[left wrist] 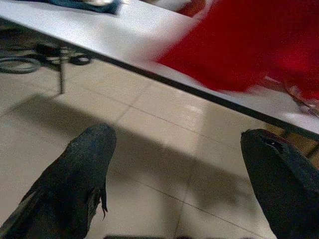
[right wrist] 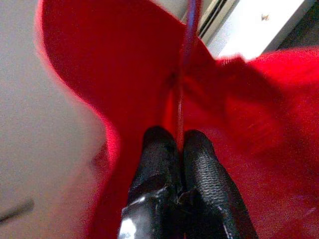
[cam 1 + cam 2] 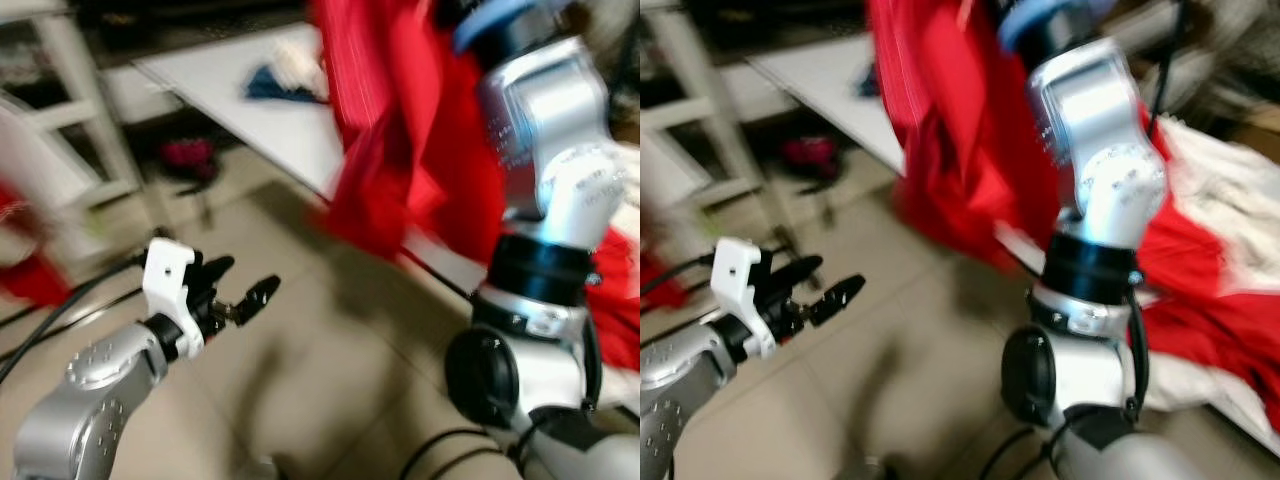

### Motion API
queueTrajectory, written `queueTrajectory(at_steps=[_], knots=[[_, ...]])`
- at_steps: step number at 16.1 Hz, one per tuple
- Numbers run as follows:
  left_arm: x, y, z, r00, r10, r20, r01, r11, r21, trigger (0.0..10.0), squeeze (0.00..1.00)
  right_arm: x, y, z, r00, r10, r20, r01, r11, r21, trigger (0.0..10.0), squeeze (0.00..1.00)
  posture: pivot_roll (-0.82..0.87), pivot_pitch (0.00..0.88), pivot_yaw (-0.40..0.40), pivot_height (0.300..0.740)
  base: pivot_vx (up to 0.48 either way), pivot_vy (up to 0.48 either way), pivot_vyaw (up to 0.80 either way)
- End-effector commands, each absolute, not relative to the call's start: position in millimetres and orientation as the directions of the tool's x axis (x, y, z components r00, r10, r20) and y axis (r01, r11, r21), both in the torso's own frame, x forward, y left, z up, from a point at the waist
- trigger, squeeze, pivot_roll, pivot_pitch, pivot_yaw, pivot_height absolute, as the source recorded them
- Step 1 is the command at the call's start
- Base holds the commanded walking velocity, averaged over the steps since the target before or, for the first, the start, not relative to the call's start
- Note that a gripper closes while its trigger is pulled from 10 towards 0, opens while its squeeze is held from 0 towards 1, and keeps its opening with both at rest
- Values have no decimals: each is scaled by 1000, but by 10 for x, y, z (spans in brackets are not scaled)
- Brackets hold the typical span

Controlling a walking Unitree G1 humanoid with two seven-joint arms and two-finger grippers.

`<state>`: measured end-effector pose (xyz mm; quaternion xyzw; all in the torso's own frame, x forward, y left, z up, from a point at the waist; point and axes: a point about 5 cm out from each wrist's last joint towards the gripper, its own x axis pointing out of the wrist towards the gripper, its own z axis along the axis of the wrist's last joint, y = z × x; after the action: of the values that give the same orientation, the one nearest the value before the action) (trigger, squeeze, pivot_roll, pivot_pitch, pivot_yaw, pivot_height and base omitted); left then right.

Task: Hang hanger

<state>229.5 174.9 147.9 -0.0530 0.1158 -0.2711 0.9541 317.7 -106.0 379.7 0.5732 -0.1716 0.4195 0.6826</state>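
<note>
Right gripper (image 2: 177, 144) clenched on thin hanger neck (image 2: 185, 59), red garment (image 3: 400, 130) draped around it, held high above white table (image 3: 250, 90). Left gripper (image 3: 235, 290) spread wide, empty, low over the tiled floor (image 3: 330, 380). Views blurred. Step looks like carrying; next needs a rail located, hook lined up over it.

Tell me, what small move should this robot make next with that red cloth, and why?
Probably carry it on toward a rail. The right gripper is shut on a thin red hanger rod, with the red fabric garment dangling above the beige tiled floor. The left gripper is open, holding nothing, and could steady the cloth.
</note>
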Motion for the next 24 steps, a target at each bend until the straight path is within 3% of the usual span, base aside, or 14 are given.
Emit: queueTrajectory(at_steps=[1, 6, 10, 12, 13, 17, 18, 19, 20, 21, 22, 23, 24], knots=[[2291, 1739, 1510, 830, -528, -182, 508, 849, -144, 10000, 1000, 3205, -1129, 3771, 604, 355, 714, -762, -5, 647, 10000, 0, -40, 0, -36, 740, 0, 0, 800], [2262, 1709, 1477, 820, -533, -207, 518, 846, -127, 10000, 1000, 3319, -1078, 3023, 764, 424, 487, -596, 173, 784, 10000, 0, -34, 0, -43, 740, 0, 0, 800], [2229, 1647, 1430, 779, -574, -251, 572, 815, -87, 10000, 1000, 3305, -1046, 2371, 845, 436, 309, -481, 368, 796, 10000, 0, -36, 0, -41, 740, 0, 0, 798], [2229, 1632, 1423, 778, -574, -256, 577, 813, -70, 10000, 1000, 3259, -1039, 2218, 848, 455, 273, -481, 443, 757, 10000, 0, -34, 0, -44, 740, 0, 0, 800], [2253, 1656, 1424, 799, -544, -256, 555, 831, -33, 10000, 1000, 3224, -1031, 2051, 852, 482, 204, -480, 562, 674, 10000, 0, -30, 0, -49, 740, 0, 0, 800], [2412, 1772, 1398, 879, -405, -250, 438, 895, 88, 10000, 1000, 3179, -1162, 1720, 914, 402, 51, -387, 829, 404, 10000, 0, -24, 0, -52, 740, 0, 0, 0], [2433, 1769, 1394, 886, -395, -244, 428, 899, 97, 10000, 1000, 3169, -1192, 1677, 923, 384, 35, -367, 847, 384, 10000, 0, -24, 0, -51, 740, 0, 0, 0], [2470, 1773, 1379, 900, -362, -240, 396, 911, 111, 10000, 812, 3139, -1237, 1603, 930, 366, 17, -353, 881, 314, 10000, 0, -26, 0, -49, 740, 0, 0, 0], [2498, 1799, 1356, 914, -326, -242, 361, 925, 117, 10000, 796, 3098, -1271, 1505, 930, 368, -14, -353, 901, 250, 10000, 0, -26, 0, -49, 740, 0, 0, 0], [2518, 1849, 1353, 924, -298, -242, 335, 933, 133, 10000, 804, 3063, -1298, 1443, 926, 376, -37, -360, 907, 218, 10000, 0, -25, 0, -45, 740, 0, 0, 0], [2529, 1902, 1369, 927, -291, -238, 326, 937, 125, 10000, 933, 3047, -1311, 1424, 920, 390, -48, -373, 905, 207, 10000, 0, -26, 0, -44, 740, 0, 0, 0], [2553, 1998, 1407, 928, -291, -233, 326, 936, 132, 10000, 1000, 3023, -1316, 1417, 898, 435, -61, -417, 888, 195, 10000, 0, -27, 0, -48, 740, 0, 0, 0], [2587, 2095, 1443, 927, -292, -235, 336, 925, 179, 10000, 1000, 2998, -1315, 1426, 864, 498, -76, -480, 859, 178, 10000, 0, -20, 0, -54, 740, 0, 0, 0]])
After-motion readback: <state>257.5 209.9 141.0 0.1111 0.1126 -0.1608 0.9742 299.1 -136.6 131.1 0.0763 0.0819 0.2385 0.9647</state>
